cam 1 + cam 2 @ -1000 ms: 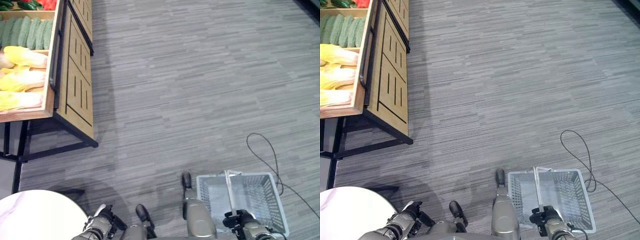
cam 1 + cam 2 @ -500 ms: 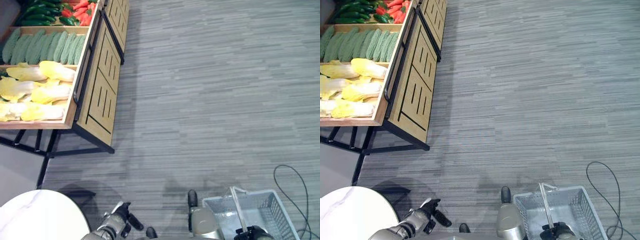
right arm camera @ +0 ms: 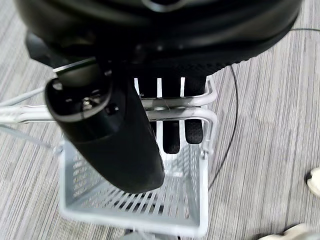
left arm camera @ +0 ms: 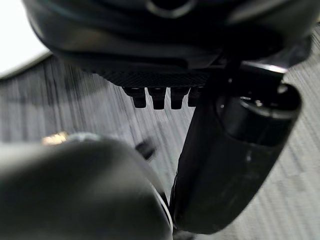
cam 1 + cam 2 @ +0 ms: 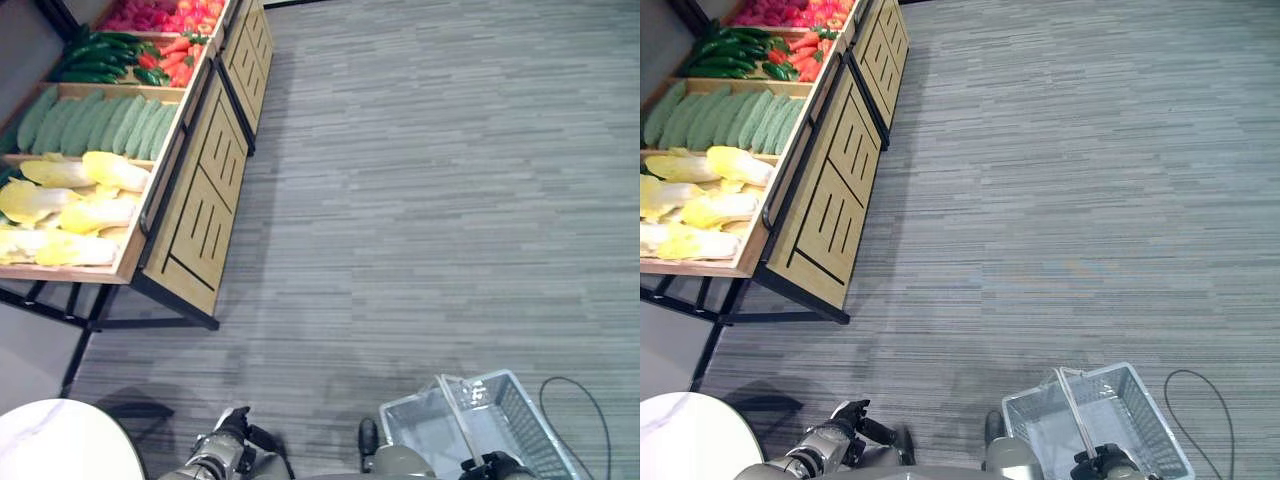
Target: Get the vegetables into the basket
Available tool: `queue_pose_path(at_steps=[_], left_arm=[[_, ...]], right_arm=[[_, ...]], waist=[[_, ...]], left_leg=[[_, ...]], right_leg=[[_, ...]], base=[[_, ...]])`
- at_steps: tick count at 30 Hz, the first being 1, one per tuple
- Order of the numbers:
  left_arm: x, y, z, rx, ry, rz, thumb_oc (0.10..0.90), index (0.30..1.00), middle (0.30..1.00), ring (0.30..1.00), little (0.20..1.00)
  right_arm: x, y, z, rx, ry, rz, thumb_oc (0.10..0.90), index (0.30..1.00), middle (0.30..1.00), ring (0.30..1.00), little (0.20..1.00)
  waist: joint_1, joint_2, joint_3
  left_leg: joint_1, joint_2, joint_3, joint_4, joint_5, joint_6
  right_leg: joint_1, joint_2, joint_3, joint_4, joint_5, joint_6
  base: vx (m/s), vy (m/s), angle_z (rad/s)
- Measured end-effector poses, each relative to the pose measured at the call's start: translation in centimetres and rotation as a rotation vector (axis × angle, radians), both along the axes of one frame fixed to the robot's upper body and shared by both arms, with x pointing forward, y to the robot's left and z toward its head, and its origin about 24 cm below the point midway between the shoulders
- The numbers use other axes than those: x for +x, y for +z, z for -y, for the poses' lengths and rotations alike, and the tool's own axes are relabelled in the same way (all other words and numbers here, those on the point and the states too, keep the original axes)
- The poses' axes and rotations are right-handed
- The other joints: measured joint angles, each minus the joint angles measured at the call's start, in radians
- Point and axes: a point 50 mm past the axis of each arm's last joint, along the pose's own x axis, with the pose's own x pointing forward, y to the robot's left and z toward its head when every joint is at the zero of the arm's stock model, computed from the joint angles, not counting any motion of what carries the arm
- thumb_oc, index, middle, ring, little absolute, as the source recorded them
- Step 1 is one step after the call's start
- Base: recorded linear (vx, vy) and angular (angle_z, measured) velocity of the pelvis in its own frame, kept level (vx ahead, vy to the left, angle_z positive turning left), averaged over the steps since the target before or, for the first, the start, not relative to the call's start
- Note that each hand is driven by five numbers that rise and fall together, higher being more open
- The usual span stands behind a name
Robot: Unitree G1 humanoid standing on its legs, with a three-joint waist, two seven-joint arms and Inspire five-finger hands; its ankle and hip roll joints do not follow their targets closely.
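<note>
No writing can be read on anything here. At ten o'clock stands a wooden produce stand [image 5: 195, 215] with four bins: yellow cabbages [image 5: 70, 205], pale green cucumbers [image 5: 95, 122], dark green peppers [image 5: 95, 55] beside red ones [image 5: 175, 58], and pink produce [image 5: 165, 15] at the far end; each heap is too crowded to count. At seven o'clock sits one white round table [image 5: 60, 440]. The left hand [image 5: 228, 450] hangs at six o'clock, fingers spread, holding nothing. At five o'clock the right hand [image 3: 165, 117] wraps its fingers round the handle of the one empty white basket [image 5: 1120, 415].
</note>
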Motion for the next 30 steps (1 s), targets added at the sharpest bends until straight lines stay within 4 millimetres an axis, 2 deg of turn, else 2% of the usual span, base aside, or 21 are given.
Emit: queue_pose_path(at_steps=[1,2,3,6,8,9,10,11,12,13,15,16,17,19,22,24,25,26,28,29,30], left_arm=[[0.1,0.0,0.1,-0.003,0.0,0.005,0.9,1.0,1.0,1.0,1.0],[0.3,0.1,0.2,-0.005,0.0,0.014,0.9,1.0,1.0,1.0,1.0],[0.4,0.1,0.2,-0.005,0.002,0.014,0.9,1.0,1.0,1.0,1.0],[0.7,0.2,0.1,-0.01,0.01,0.03,0.9,1.0,1.0,1.0,1.0],[0.3,0.0,0.4,-0.026,0.025,0.021,0.9,1.0,1.0,1.0,1.0],[-0.1,-0.1,0.7,-0.034,0.029,0.013,0.9,1.0,1.0,1.0,1.0],[-0.7,-0.4,1.0,-0.044,0.035,-0.006,0.9,1.0,1.0,1.0,1.0],[-0.7,-0.3,0.3,-0.023,0.036,-0.01,0.9,1.0,1.0,1.0,1.0],[-1.0,-0.2,-0.9,0.011,0.047,-0.023,0.9,1.0,1.0,1.0,1.0],[-1.2,-0.2,-1.6,0.03,0.053,-0.036,0.9,1.0,1.0,1.0,1.0],[-1.4,-0.2,-1.8,0.04,0.055,-0.042,0.9,1.0,1.0,1.0,1.0],[-1.6,-0.3,-1.7,0.039,0.057,-0.042,0.9,1.0,1.0,1.0,1.0],[-1.5,-0.3,-1.7,0.043,0.05,-0.041,0.9,1.0,1.0,1.0,1.0],[-1.6,-0.4,-1.5,0.039,0.044,-0.043,0.9,1.0,1.0,1.0,1.0],[-1.7,-0.4,-1.6,0.046,0.034,-0.05,0.9,1.0,1.0,1.0,1.0],[-1.9,-0.4,-1.6,0.047,0.032,-0.058,0.9,1.0,1.0,1.0,1.0],[-1.9,-0.4,-1.7,0.05,0.033,-0.063,0.9,1.0,1.0,1.0,1.0],[-2.0,-0.4,-1.8,0.06,0.016,-0.073,0.9,1.0,1.0,1.0,1.0],[-1.8,-0.4,-1.8,0.069,-0.015,-0.073,0.9,1.0,1.0,1.0,1.0],[-1.7,-0.4,-1.5,0.062,-0.016,-0.07,0.9,1.0,1.0,1.0,1.0],[-1.4,-0.3,-1.3,0.059,-0.027,-0.062,0.9,1.0,1.0,1.0,1.0]], right_arm=[[0.0,0.0,0.0,-0.001,0.001,0.001,0.4,0.3,0.3,0.3,0.3],[0.3,0.0,0.0,-0.001,0.012,0.009,0.4,0.3,0.3,0.3,0.3],[0.3,0.0,-0.2,0.0,0.018,0.006,0.4,0.3,0.3,0.3,0.3],[0.2,-0.1,-0.3,0.005,0.02,0.002,0.4,0.3,0.3,0.3,0.3],[-0.6,-0.3,-0.4,0.003,0.014,-0.035,0.4,0.3,0.3,0.3,0.3],[-0.7,-0.2,-0.2,-0.002,0.015,-0.04,0.4,0.3,0.3,0.3,0.3],[-1.4,-0.3,-0.1,-0.008,0.027,-0.063,0.4,0.3,0.3,0.3,0.3],[-1.6,-0.7,-1.1,0.01,0.029,-0.069,0.4,0.3,0.3,0.3,0.3],[-1.5,-1.0,-2.2,0.05,0.033,-0.066,0.4,0.3,0.3,0.3,0.3],[-1.5,-1.3,-3.1,0.078,0.036,-0.067,0.4,0.3,0.3,0.3,0.3],[-1.6,-1.5,-3.7,0.096,0.039,-0.076,0.4,0.3,0.3,0.3,0.3],[-1.6,-1.5,-3.7,0.098,0.044,-0.074,0.4,0.3,0.3,0.3,0.3],[-1.3,-1.5,-3.7,0.099,0.049,-0.069,0.4,0.3,0.3,0.3,0.3],[-0.5,-1.3,-3.5,0.086,0.083,-0.057,0.4,0.3,0.3,0.3,0.3],[0.7,-1.1,-3.5,0.085,0.098,-0.023,0.4,0.3,0.3,0.3,0.3],[1.3,-0.9,-3.4,0.082,0.097,-0.008,0.4,0.3,0.3,0.3,0.3],[1.6,-0.8,-3.4,0.081,0.097,0.0,0.4,0.3,0.3,0.3,0.3],[2.0,-0.7,-3.3,0.079,0.099,0.012,0.4,0.3,0.3,0.3,0.3],[2.4,-0.5,-3.0,0.069,0.099,0.025,0.4,0.3,0.3,0.3,0.3],[2.7,-0.3,-2.5,0.055,0.1,0.037,0.4,0.3,0.3,0.3,0.3],[2.7,-0.2,-2.2,0.048,0.1,0.039,0.4,0.3,0.3,0.3,0.3]], waist=[[0.007,0.0,-0.002],[0.008,0.001,-0.003],[0.008,0.001,-0.003],[0.024,-0.002,-0.003],[0.039,0.004,-0.008],[0.044,0.016,-0.017],[0.044,0.03,-0.036],[0.042,-0.013,-0.047],[0.05,-0.055,-0.066],[0.051,-0.076,-0.074],[0.058,-0.094,-0.087],[0.071,-0.087,-0.092],[0.07,-0.09,-0.096],[0.09,-0.08,-0.105],[0.092,-0.084,-0.113],[0.094,-0.08,-0.114],[0.095,-0.08,-0.114],[0.09,-0.073,-0.11],[0.091,-0.051,-0.092],[0.088,-0.027,-0.076],[0.077,-0.009,-0.063]], left_leg=[[-0.016,0.0,-0.015,0.0,0.014,-0.011],[-0.042,0.004,-0.02,-0.001,0.034,-0.021],[-0.061,0.009,-0.02,0.001,0.043,-0.017],[-0.091,0.008,-0.011,0.016,0.047,-0.003],[-0.053,-0.011,-0.003,0.001,0.069,0.036],[-0.039,-0.009,-0.003,0.0,0.051,0.055],[-0.008,-0.01,-0.006,0.0,0.064,0.136],[0.006,-0.047,0.013,0.0,0.025,0.14],[0.018,-0.083,0.05,0.004,0.008,0.162],[0.027,-0.109,0.07,0.004,-0.002,0.186],[0.045,-0.137,0.102,0.003,-0.041,0.187],[0.055,-0.152,0.115,0.007,-0.035,0.207],[0.059,-0.164,0.13,0.006,-0.066,0.217],[0.06,-0.171,0.152,0.007,-0.067,0.225],[0.071,-0.192,0.159,0.007,-0.087,0.239],[0.087,-0.193,0.162,0.007,-0.101,0.241],[0.099,-0.204,0.166,0.007,-0.114,0.246],[0.11,-0.193,0.16,0.007,-0.116,0.25],[0.136,-0.185,0.157,0.006,-0.143,0.259],[0.151,-0.178,0.152,0.006,-0.149,0.269],[0.171,-0.176,0.13,0.006,-0.166,0.284]], right_leg=[[0.01,0.005,0.019,0.0,-0.01,0.002],[0.03,0.01,0.049,-0.001,-0.028,-0.026],[0.044,0.011,0.069,0.001,-0.042,-0.035],[0.068,-0.005,0.129,0.001,-0.055,-0.015],[0.108,-0.028,0.194,0.001,-0.09,0.032],[0.121,-0.031,0.212,0.001,-0.105,0.046],[0.15,-0.032,0.249,0.0,-0.141,0.08],[0.147,-0.082,0.255,0.004,-0.146,0.085],[0.128,-0.123,0.275,0.025,-0.15,0.104],[0.122,-0.157,0.284,0.042,-0.16,0.119],[0.11,-0.185,0.294,0.076,-0.155,0.135],[0.094,-0.202,0.3,0.112,-0.162,0.171],[0.081,-0.214,0.299,0.132,-0.157,0.184],[0.047,-0.221,0.306,0.176,-0.153,0.206],[0.017,-0.236,0.304,0.256,-0.158,0.219],[-0.018,-0.232,0.304,0.342,-0.157,0.235],[-0.045,-0.225,0.306,0.413,-0.148,0.249],[-0.083,-0.22,0.294,0.516,-0.142,0.268],[-0.16,-0.199,0.269,0.685,-0.057,0.28],[-0.208,-0.189,0.262,0.787,0.02,0.276],[-0.233,-0.212,0.208,0.847,0.033,0.245]], base=[[0.3,0.035,-0.75],[0.31,0.021,-0.74],[0.31,0.023,-0.7],[0.35,0.057,-0.71],[0.35,0.107,-0.8],[0.39,0.157,-0.89],[0.35,0.162,-0.65],[0.32,0.155,-0.77],[0.4,0.183,-0.54],[0.4,0.166,-0.48],[0.28,0.125,-0.26],[0.22,0.119,-0.3],[0.31,0.167,-0.26],[0.15,0.094,-0.24],[0.23,0.159,-0.04],[0.18,0.176,0.0],[0.12,0.199,0.08],[0.12,0.212,0.13],[0.21,0.226,0.13],[0.24,0.099,0.22],[0.29,0.041,0.18]])
